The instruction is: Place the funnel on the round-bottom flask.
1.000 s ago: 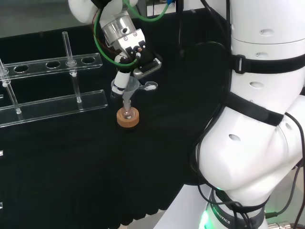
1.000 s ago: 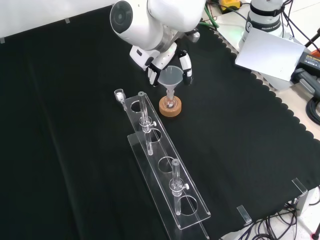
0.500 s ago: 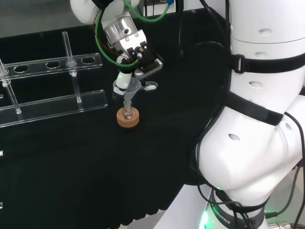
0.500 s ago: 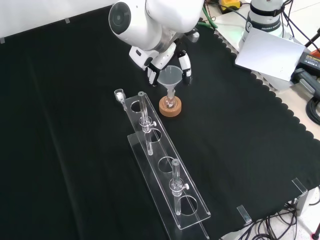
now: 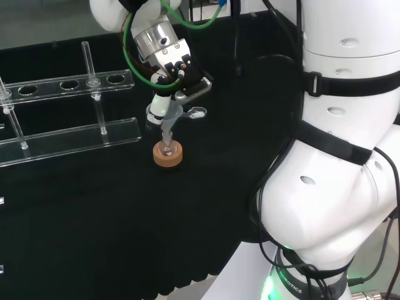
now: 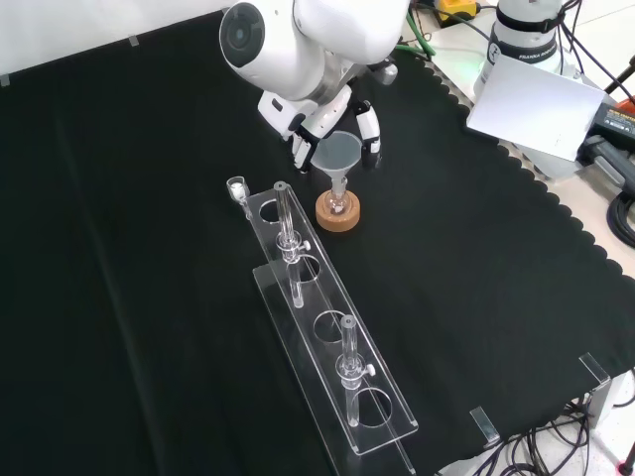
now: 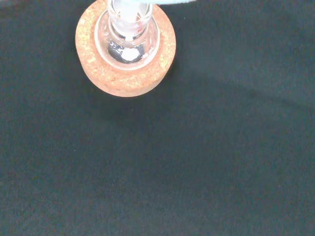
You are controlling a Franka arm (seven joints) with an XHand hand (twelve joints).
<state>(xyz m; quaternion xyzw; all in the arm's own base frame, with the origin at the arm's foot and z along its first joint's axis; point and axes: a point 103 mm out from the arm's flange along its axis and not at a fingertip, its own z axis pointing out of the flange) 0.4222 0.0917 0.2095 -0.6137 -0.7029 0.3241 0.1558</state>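
Robot hand (image 6: pixel 332 124) grasps funnel (image 6: pixel 337 156), stem in round-bottom flask (image 7: pixel 129 37) neck (cork ring (image 5: pixel 167 154) beneath); wrist view shows flask's interior

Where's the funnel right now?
In the front view the funnel is held by the hand, its stem reaching down to the flask on the cork ring, just beyond the rack.

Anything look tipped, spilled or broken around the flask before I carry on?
Nothing stands out. The round-bottom flask sits upright in its cork ring, the funnel is in the hand with its stem at the flask's neck, and the black cloth around them looks dry.
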